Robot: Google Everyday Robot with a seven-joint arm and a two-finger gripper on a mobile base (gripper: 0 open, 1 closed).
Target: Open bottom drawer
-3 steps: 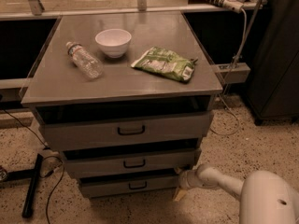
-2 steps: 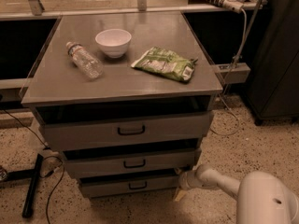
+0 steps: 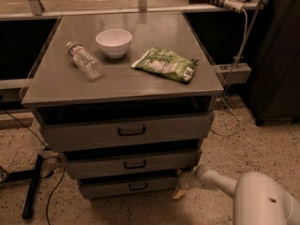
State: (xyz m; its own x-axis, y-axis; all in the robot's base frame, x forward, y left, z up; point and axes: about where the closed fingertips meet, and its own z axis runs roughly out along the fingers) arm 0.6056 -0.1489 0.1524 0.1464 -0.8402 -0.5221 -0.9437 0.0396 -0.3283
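Bottom drawer (image 3: pixel 105 190): the lowest of three fronts in the desk (image 3: pixel 140 86), lying just left of the hand (image 3: pixel 182 182), which sits low at the drawer's right corner. The front looks rigid and smooth and is likely to slide with modest resistance. It is best taken by its small black handle (image 3: pixel 138 186), further left of the hand. The hand is well apart, though whether it is starting to close cannot be told, and any contact with the corner is hard to make out.

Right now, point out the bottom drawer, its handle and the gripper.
bottom drawer (image 3: pixel 105 188): camera view, left part of its grey front.
handle (image 3: pixel 138 186): camera view, middle of the black bar.
gripper (image 3: pixel 182 183): camera view, its tip, at the drawer's right end.
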